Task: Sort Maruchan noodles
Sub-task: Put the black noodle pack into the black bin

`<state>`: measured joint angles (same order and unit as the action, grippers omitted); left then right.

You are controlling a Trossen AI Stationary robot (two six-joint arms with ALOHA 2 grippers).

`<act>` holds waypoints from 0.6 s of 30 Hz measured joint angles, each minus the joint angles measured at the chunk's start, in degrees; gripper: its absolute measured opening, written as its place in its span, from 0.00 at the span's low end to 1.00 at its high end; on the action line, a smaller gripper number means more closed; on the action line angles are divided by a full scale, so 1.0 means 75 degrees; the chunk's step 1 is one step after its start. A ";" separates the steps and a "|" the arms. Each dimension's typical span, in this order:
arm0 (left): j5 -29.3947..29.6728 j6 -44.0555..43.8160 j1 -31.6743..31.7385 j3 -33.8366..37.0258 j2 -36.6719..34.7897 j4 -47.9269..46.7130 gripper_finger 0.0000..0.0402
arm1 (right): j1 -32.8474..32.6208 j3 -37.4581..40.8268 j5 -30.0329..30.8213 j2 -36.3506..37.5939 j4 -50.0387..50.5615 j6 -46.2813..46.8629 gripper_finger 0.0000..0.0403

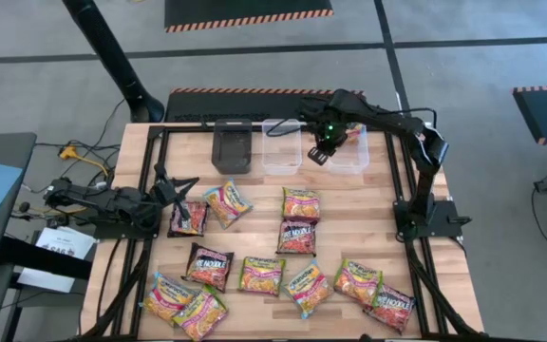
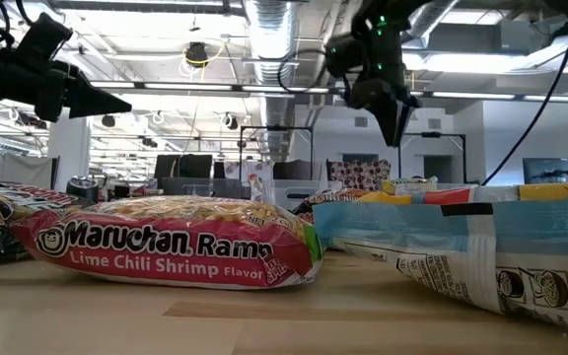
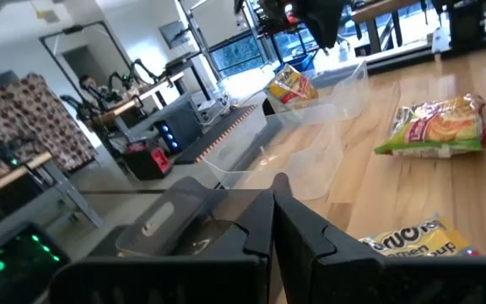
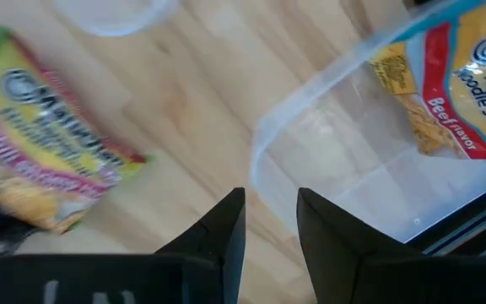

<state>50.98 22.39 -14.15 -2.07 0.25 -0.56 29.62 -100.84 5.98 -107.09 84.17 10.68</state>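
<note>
Wooden worktop, tubs along the upper edge. Your stock: Maruchan noodles strewn across centre and lower frame, one packet already inside the clear tub at upper right. Expect light, crinkly, slippery wrappers with brittle blocks inside, so pinch across a short edge. Right claw hangs part-open and empty at that tub's rim; left claw sits shut at centre left. Only the right wrist view reads "Beef flavor"; only the low view reads "Lime Chili Shrimp".

Bench showing light wood grain. Packet beside right end effector showing yellow, red stripe, blue edge; nearer tub clear, far tub black.
</note>
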 joint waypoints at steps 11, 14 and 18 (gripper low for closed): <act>-0.0105 -0.0544 0.0001 0.0000 0.0003 0.0005 0.00 | -0.1306 -0.1373 0.0000 0.0000 0.0793 0.0200 0.33; -0.0510 -0.1601 0.0003 0.0000 0.0001 0.0033 0.00 | -0.1641 -0.1783 0.0003 0.0041 0.0771 0.0266 0.33; -0.0970 -0.2935 0.0000 0.0000 0.0003 0.0061 0.00 | -0.2043 -0.2313 0.0016 0.0197 0.0792 0.0525 0.33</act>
<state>43.70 0.37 -14.15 -2.07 0.27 -0.10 14.30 -118.19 6.10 -105.61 90.11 14.61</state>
